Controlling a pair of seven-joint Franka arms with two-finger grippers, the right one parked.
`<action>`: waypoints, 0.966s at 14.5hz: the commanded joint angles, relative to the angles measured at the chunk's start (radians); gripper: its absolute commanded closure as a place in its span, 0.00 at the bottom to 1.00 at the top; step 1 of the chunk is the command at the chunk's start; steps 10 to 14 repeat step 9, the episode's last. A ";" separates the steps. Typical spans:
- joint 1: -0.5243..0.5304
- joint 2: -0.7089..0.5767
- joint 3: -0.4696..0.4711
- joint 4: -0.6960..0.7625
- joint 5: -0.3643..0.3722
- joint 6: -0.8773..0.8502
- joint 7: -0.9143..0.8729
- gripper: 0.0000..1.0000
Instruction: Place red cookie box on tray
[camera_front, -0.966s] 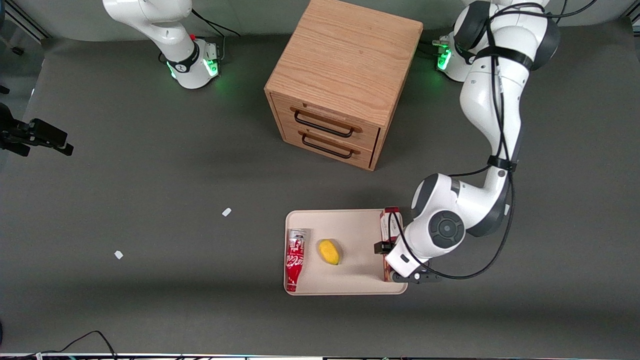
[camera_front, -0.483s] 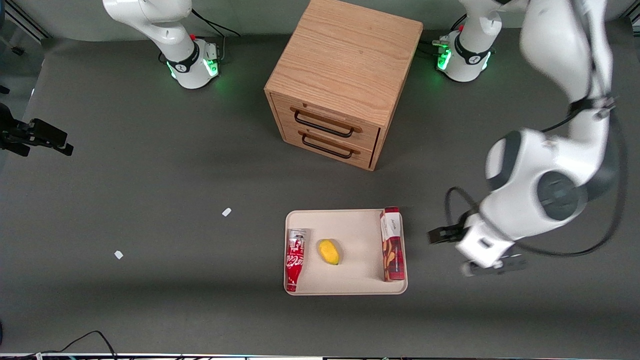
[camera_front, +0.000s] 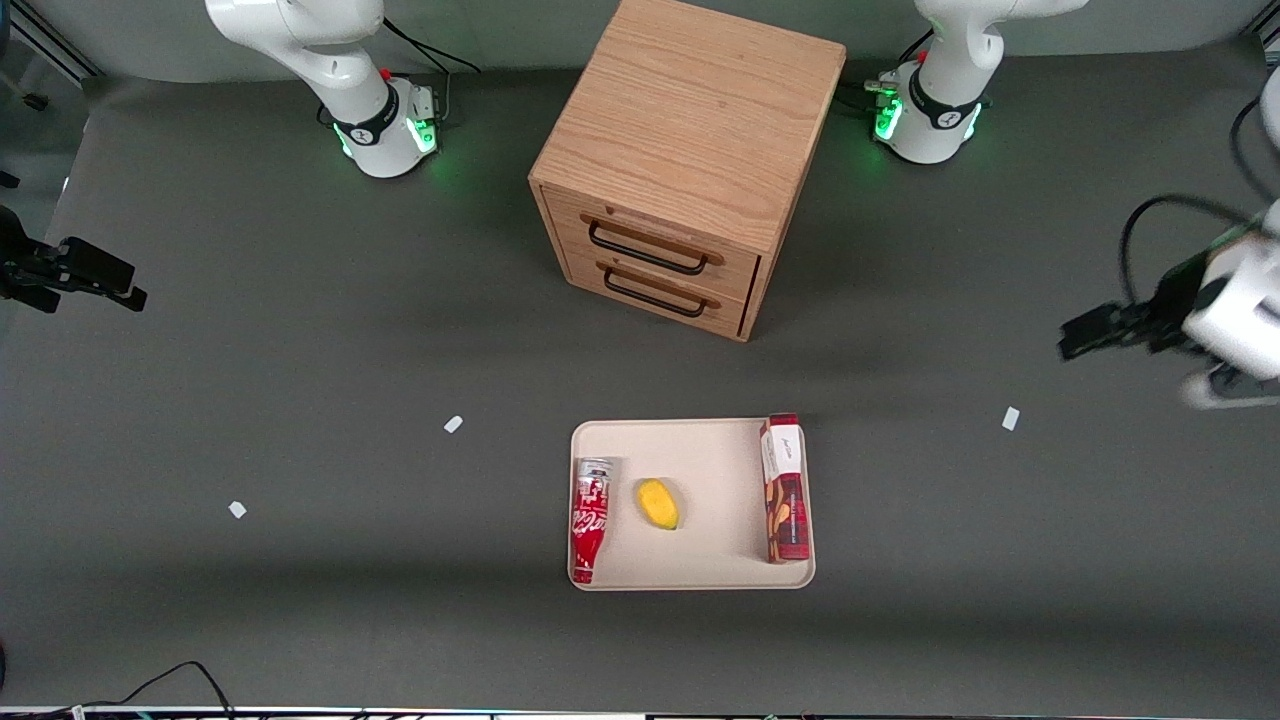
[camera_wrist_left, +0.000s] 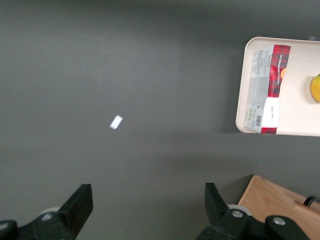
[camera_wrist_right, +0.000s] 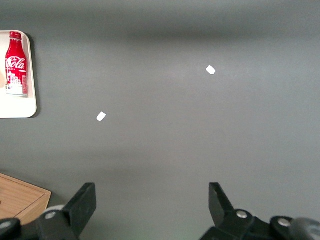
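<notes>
On the tray (camera_front: 690, 570), along its three o'clock rim, the red cookie box (camera_front: 785, 490) now lies released. We have pulled our pincer (camera_front: 1120, 335), spread wide and empty, well clear toward the desk's (camera_front: 300, 350) working-arm end, so the placement looks finished.

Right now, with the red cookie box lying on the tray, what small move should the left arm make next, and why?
Probably none toward the tray, just ease away and park. The red cookie box already lies inside the tray, along the rim at the working arm's end, beside the lemon and the soda bottle. The gripper hangs over bare table, jaws open and empty.
</notes>
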 joint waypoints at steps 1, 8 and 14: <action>0.042 -0.151 -0.008 -0.121 0.017 -0.012 0.079 0.00; 0.073 -0.214 -0.012 -0.127 0.022 -0.090 0.142 0.00; 0.073 -0.214 -0.012 -0.127 0.022 -0.090 0.145 0.00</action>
